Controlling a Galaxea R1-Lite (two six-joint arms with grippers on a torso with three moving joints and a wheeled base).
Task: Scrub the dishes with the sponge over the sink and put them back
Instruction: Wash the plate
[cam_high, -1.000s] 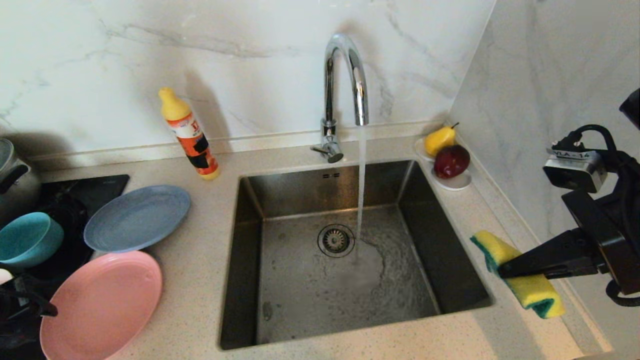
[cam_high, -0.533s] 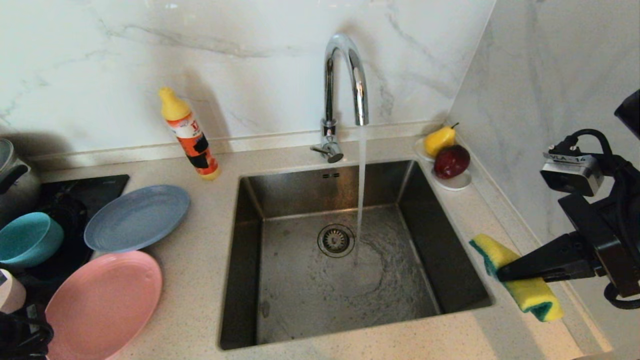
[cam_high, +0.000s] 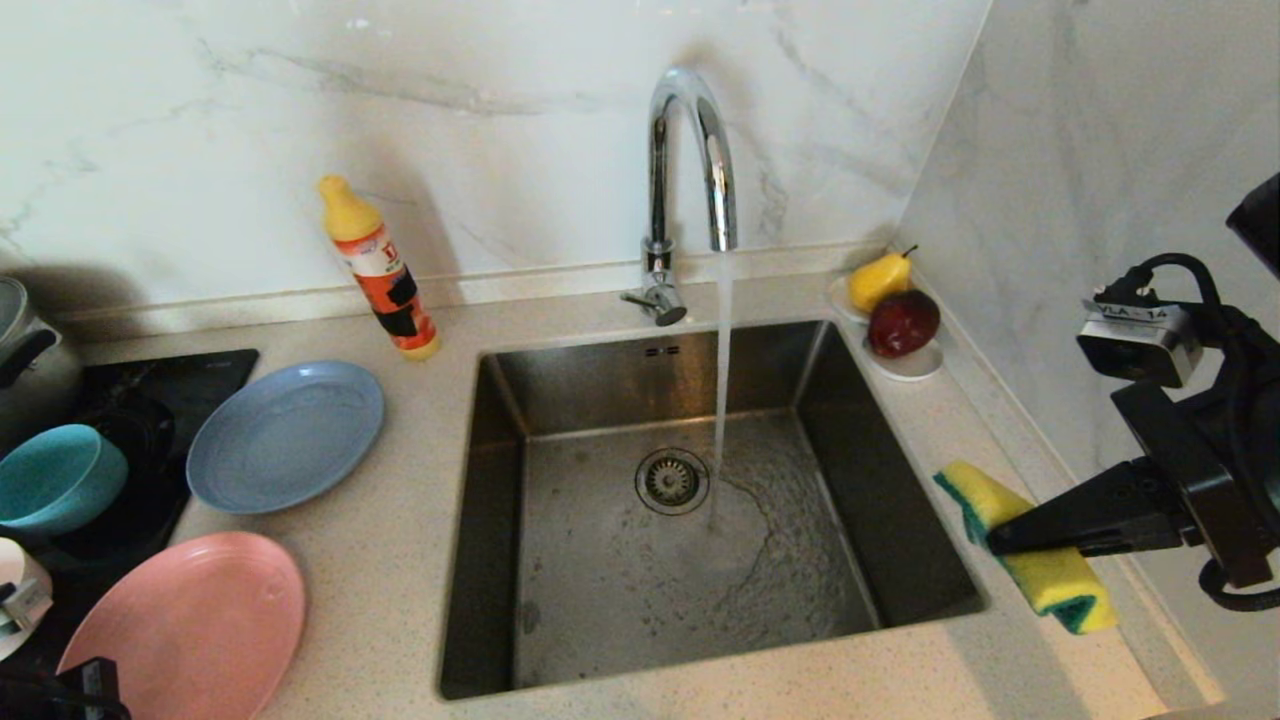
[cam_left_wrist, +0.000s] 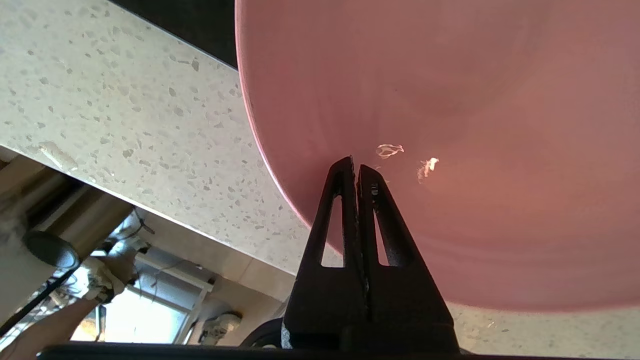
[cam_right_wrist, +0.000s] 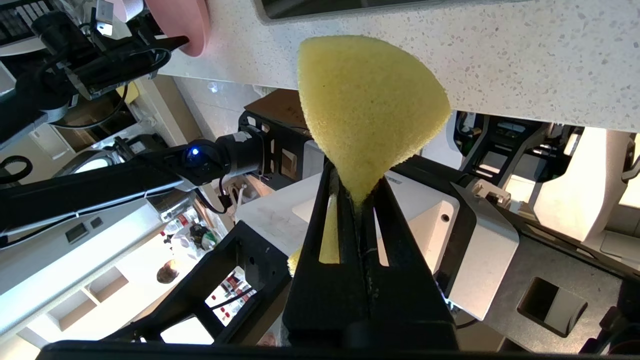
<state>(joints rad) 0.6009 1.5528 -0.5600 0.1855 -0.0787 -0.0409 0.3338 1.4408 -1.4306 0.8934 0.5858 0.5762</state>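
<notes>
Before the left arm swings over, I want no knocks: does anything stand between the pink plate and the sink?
Nothing visible does. The pink plate, its near edge under the left gripper's shut fingers, has only bare counter between it and the sink. The blue plate lies farther back.

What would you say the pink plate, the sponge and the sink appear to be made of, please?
Pink plate: probably matte plastic; an even salmon surface with only soft glints.
Sponge: porous yellow foam with a green scouring layer, squashed where it is pinched.
Sink: brushed steel by its dull grey sheen and sharp folded corners.
</notes>
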